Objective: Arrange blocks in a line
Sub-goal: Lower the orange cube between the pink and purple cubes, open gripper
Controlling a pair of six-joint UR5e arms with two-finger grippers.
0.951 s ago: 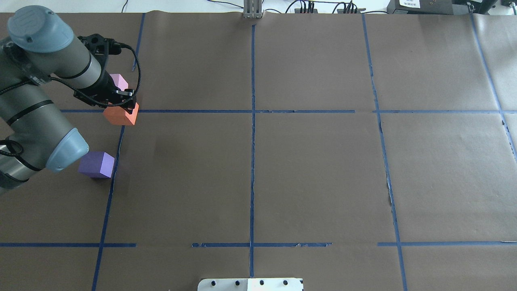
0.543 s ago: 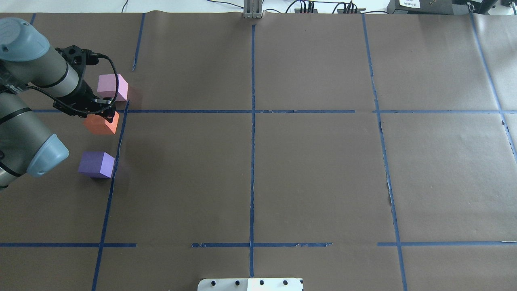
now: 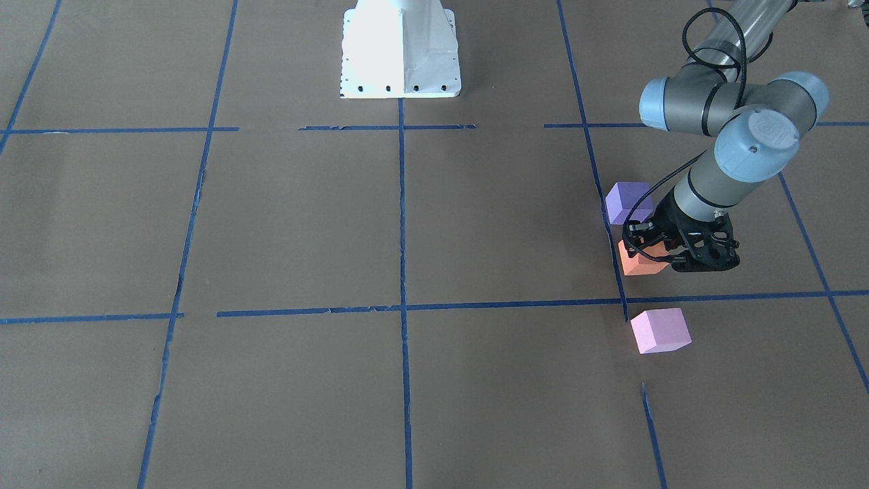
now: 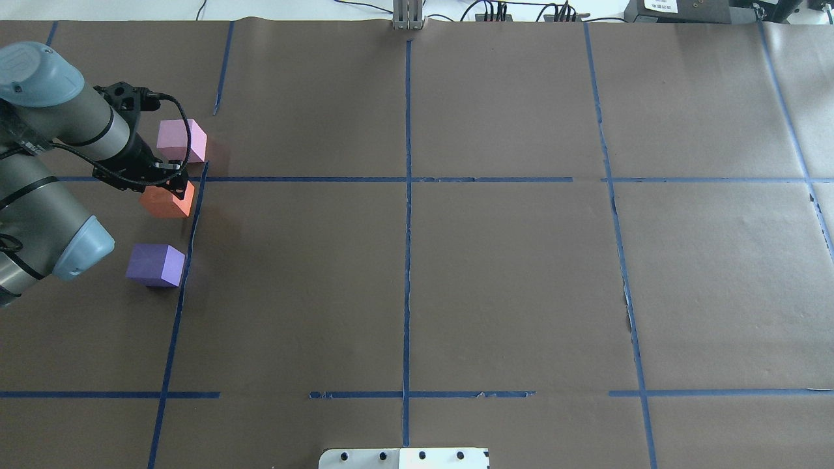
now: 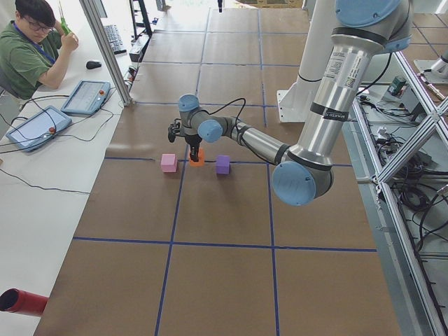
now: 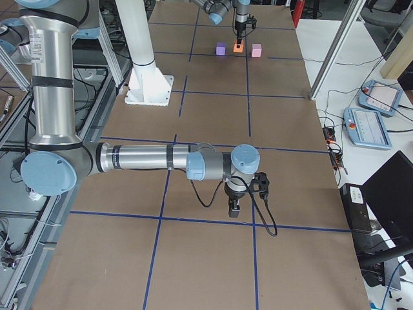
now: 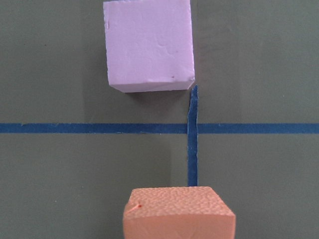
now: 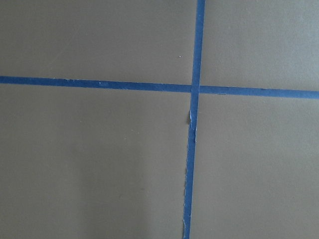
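The left gripper (image 4: 174, 184) was clamped on the orange block (image 4: 164, 203), its dark fingers gripping the cube's upper part from two opposite sides. The block was either on the brown paper (image 4: 456, 260) or just above it; the views did not settle which. It sat between the pink block (image 4: 180, 140), farther from the robot, and the purple block (image 4: 155, 265), nearer to it. It touched neither, and all three lay just to the left of one blue tape line (image 4: 189, 234), roughly in a row. In the left wrist view the orange cube's top looked pitted and matte, like foam, and the pink cube showed faint dents. From this the blocks were probably very light, slightly squashy and grippy rather than slick, and unlikely to be damaged by a drop. A hard squeeze would likely deform the foam and let a cube spring or twist on release, so light pressure seemed enough. The best hold was probably on two flat parallel faces, centred and low enough that the pads met full surface rather than edges or corners. A cube this light could also cling to a pad or shift when nudged. The right gripper (image 6: 234, 209) hung low over bare paper well away from the blocks, seen only from the side, so whether its fingers were apart or together could not be told.
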